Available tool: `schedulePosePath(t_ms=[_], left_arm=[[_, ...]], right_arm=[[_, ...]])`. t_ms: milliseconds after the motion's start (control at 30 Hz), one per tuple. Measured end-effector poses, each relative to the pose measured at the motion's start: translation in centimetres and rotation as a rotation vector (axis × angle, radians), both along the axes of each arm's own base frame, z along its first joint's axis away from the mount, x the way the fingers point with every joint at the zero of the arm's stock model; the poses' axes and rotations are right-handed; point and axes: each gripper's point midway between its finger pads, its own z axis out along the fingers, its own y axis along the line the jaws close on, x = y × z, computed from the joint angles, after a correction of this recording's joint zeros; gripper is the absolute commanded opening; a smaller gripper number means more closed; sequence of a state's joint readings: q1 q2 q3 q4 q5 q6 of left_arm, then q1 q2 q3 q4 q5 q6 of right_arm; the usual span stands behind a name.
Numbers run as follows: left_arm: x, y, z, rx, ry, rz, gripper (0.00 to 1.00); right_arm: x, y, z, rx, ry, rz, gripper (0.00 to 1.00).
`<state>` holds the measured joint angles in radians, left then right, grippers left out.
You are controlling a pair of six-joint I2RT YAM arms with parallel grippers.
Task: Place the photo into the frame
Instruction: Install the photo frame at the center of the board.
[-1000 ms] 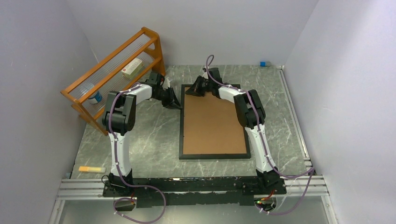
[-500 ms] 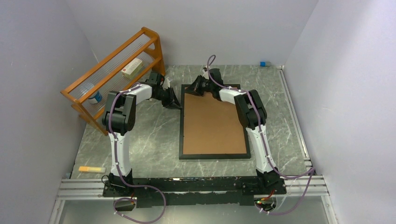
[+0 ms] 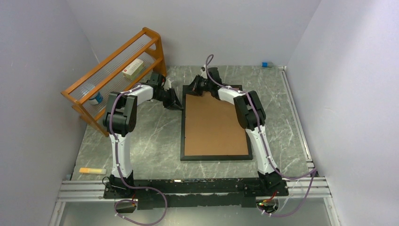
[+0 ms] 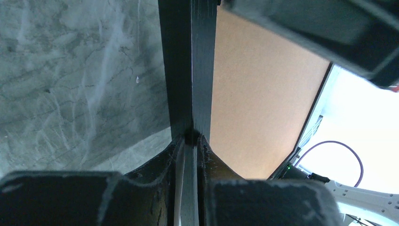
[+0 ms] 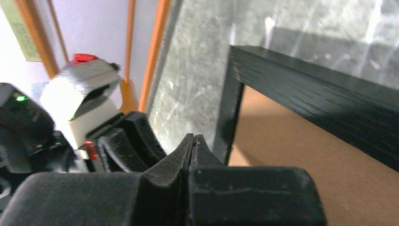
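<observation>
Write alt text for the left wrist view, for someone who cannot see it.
The left gripper is closed on the black rail of the frame, which runs straight away from the camera. To the right of the rail, the brown backing board fills the frame. To its left lies the grey marbled table.

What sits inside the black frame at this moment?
A brown backing board fills the frame, lying flat inside its black border. Anything beneath the board is covered. No photo shows in any view, so whether it is under there cannot be told.
</observation>
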<state>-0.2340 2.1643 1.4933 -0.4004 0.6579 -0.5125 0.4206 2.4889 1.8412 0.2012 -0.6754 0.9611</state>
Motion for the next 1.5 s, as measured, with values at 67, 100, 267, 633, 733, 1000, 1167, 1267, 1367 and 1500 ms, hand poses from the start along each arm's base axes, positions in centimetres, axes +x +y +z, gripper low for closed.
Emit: schedulePosePath(t_ms=[67,100,267,633,733,1000,1167,1267,1367,1500], left_arm=[[0.0,0.0,0.0,0.0,0.0,0.0,0.16],[0.0,0.0,0.0,0.001,0.0,0.0,0.16],[0.0,0.0,0.0,0.001,0.001,0.0,0.16],[0.0,0.0,0.0,0.001,0.006,0.0,0.16],[0.0,0.0,0.0,0.001,0.006,0.001,0.15],[0.0,0.1,0.0,-0.001,0.009,0.002,0.15],[0.0,0.2,0.0,-0.001,0.01,0.003,0.15],[0.0,0.2,0.0,-0.001,0.01,0.003,0.15],[0.0,0.2,0.0,-0.001,0.01,0.003,0.15],[0.0,0.2,0.0,-0.001,0.01,0.004,0.15]], right_arm=[[-0.3,-0.1,-1.3,-0.021,0.035,-0.001,0.0],[-0.5,-0.2,-1.7,-0.029,0.047,0.0,0.0],[-0.8,-0.1,-2.3,-0.037,0.066,0.01,0.0],[-0.5,-0.6,-2.6,-0.091,0.081,-0.02,0.0],[-0.3,-0.9,-2.7,-0.103,0.078,-0.031,0.0],[-0.1,-1.6,-2.7,-0.121,0.065,-0.038,0.0],[-0.2,-1.7,-2.8,-0.132,0.061,-0.033,0.0],[-0.3,-1.7,-3.0,-0.139,0.059,-0.028,0.0],[-0.5,-1.9,-3.1,-0.153,0.054,-0.027,0.0],[-1.1,-2.6,-3.5,-0.185,0.069,-0.033,0.0]])
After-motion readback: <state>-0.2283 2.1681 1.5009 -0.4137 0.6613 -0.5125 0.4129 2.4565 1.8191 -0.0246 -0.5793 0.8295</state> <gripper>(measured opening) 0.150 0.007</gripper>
